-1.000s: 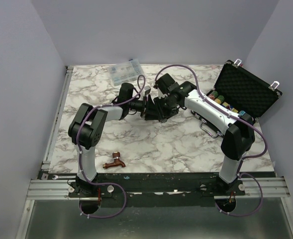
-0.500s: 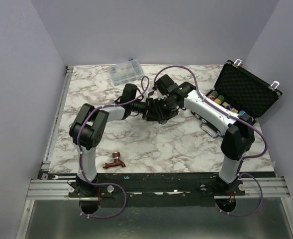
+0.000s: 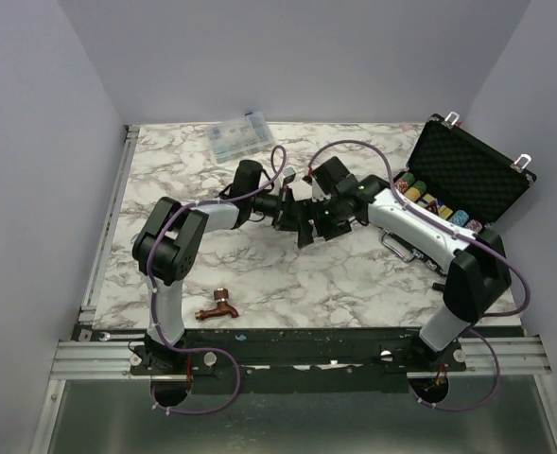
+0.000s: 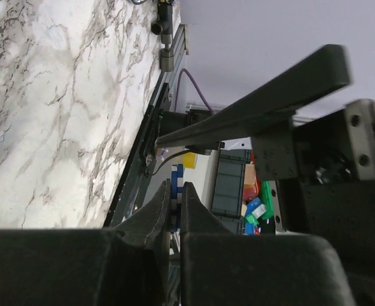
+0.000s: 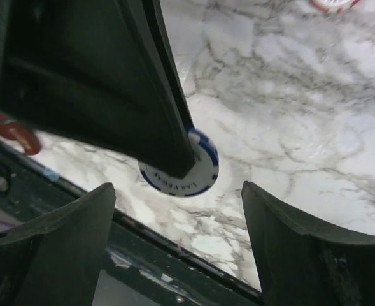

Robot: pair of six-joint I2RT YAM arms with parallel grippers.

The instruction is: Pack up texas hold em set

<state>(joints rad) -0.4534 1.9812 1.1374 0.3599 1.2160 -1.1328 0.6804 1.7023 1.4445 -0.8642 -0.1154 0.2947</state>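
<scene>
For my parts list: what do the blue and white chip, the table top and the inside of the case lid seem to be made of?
Chip: probably moulded plastic or clay composite, matt, with printed lettering on the rim.
Table top: marble look, grey veins, slight gloss; possibly only a printed laminate.
Case lid: black foam lining, dimpled texture.

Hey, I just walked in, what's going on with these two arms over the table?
The two arms meet over the middle of the marble table. The left pincer is shut on a blue-and-white poker chip, pinching it flat between its fingers. The right pincer stands open close by, holding nothing. The black case sits open at the far right with chip rows inside, so this chip is not yet packed.
</scene>
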